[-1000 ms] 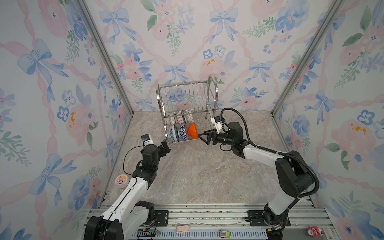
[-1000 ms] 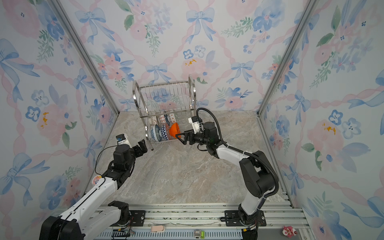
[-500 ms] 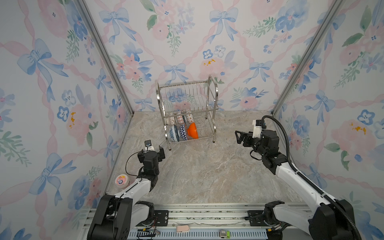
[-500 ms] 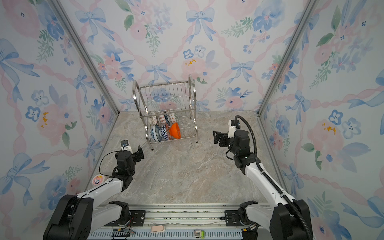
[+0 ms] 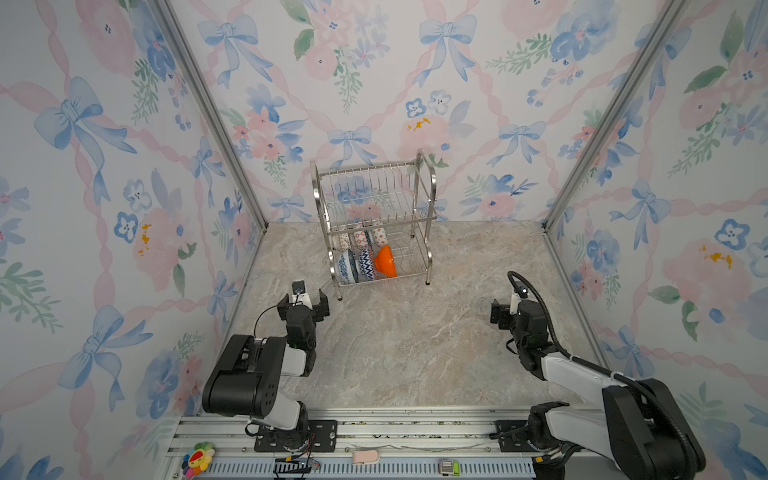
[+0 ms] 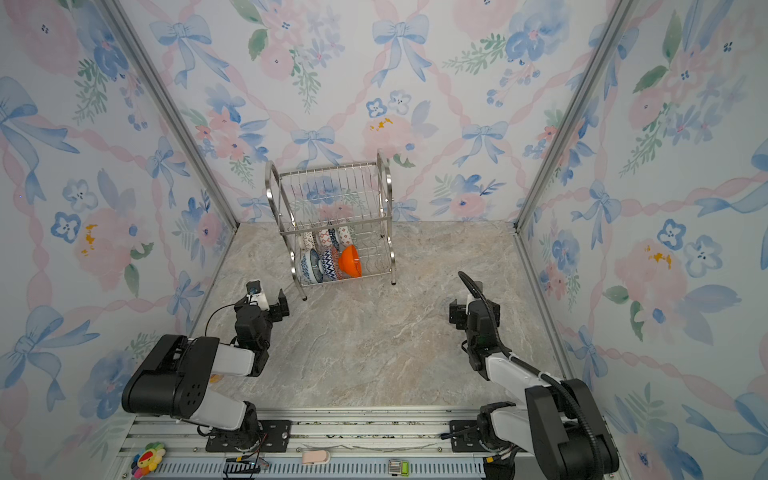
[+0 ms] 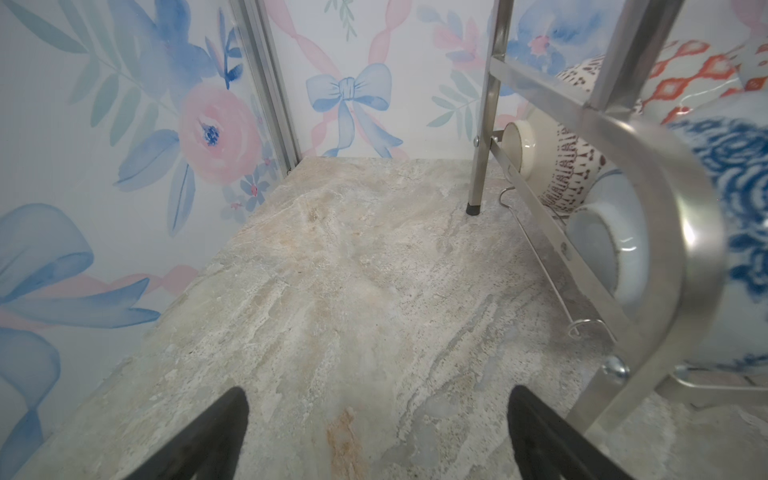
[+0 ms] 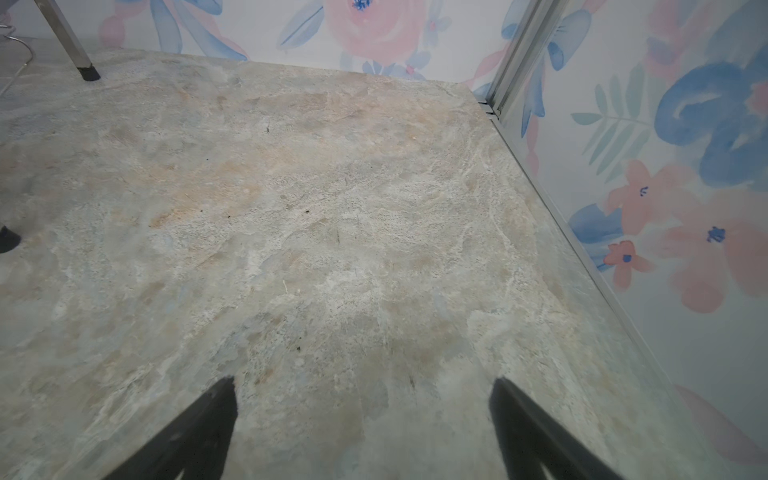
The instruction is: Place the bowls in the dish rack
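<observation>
While left pincer point(image 5: 303, 297) & right pincer point(image 5: 498, 313) gape empty, bowls point(image 5: 365, 261) stand on edge in dish rack point(image 5: 432, 195) lower tier, 12 o'clock on worktop point(image 5: 415, 353); prob. glazed, slippery, fragile: pinch rims.

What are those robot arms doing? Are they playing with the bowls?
The job is loading bowls into the dish rack, and it looks done. The bowls stand on edge in its lower tier, the orange bowl at the right end. None is on the table. The left gripper and right gripper are both open, empty, and touching nothing.
</observation>
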Motion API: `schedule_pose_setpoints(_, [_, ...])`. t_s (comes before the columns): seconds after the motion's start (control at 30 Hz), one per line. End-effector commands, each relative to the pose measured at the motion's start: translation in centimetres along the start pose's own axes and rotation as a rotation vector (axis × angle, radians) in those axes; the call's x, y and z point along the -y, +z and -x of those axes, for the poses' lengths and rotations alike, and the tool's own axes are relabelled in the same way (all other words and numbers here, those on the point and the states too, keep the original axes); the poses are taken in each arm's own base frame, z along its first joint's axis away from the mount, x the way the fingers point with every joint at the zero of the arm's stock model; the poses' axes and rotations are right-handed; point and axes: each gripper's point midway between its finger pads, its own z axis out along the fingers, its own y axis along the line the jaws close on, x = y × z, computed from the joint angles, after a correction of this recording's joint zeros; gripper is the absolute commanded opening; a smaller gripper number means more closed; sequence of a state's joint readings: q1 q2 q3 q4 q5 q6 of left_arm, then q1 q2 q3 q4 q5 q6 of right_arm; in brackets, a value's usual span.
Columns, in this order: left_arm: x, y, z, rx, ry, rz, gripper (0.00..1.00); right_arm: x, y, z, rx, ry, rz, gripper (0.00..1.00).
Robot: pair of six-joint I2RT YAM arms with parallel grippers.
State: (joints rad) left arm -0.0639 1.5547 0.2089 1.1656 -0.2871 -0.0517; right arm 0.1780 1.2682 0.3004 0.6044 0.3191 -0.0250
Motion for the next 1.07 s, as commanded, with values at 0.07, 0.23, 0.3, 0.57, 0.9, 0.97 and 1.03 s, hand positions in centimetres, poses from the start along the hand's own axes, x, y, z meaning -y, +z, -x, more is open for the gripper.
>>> schedule_pose_setpoints(0.07, [0.7,0.4,2.0,0.078,-0.017,-0.047,0.98,0.2,1.4,4.0,0.198,0.044,0.011,0.97])
schedule_pose_setpoints(0.23, [0.7,0.4,2.1,0.081,-0.019,-0.048,0.98,1.0,3.3,2.5,0.19,0.111,0.024,0.97])
schedule_pose_setpoints(0.3, [0.7,0.4,2.1,0.079,-0.017,-0.048,0.98,1.5,4.2,2.1,0.117,0.141,0.027,0.97])
schedule_pose_setpoints(0.57, [0.7,0.3,2.0,0.079,-0.016,-0.049,0.98,1.2,4.5,2.3,0.113,0.105,-0.007,0.97])
schedule_pose_setpoints(0.9, [0.7,0.3,2.1,0.079,-0.017,-0.048,0.98,0.9,4.5,2.3,0.113,0.098,0.01,0.97])
schedule_pose_setpoints(0.97, [0.7,0.4,2.1,0.08,-0.017,-0.049,0.98,0.3,4.5,2.4,0.114,0.084,0.038,0.97])
schedule_pose_setpoints(1.03, [0.7,0.4,2.1,0.081,-0.017,-0.047,0.98,0.4,4.5,2.4,0.114,0.087,0.039,0.97])
